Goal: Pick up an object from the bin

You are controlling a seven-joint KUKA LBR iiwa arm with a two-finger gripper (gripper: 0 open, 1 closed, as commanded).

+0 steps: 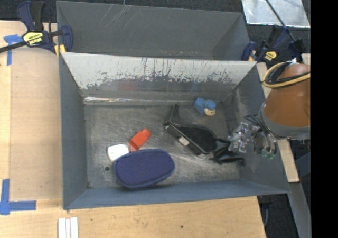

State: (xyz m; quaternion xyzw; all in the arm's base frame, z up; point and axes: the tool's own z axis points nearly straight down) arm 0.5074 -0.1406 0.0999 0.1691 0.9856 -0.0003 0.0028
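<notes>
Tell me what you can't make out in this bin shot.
Camera view:
- White piece: small, tucked against the blue oval pouch; kind unclear.
- Black flat thing: dark against the dark pincer, so contact between them is unclear.
- Small blue figure at the back: too small to identify.

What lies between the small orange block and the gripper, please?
A flat black object lies between the orange block and the gripper, seen in the camera view.
</notes>
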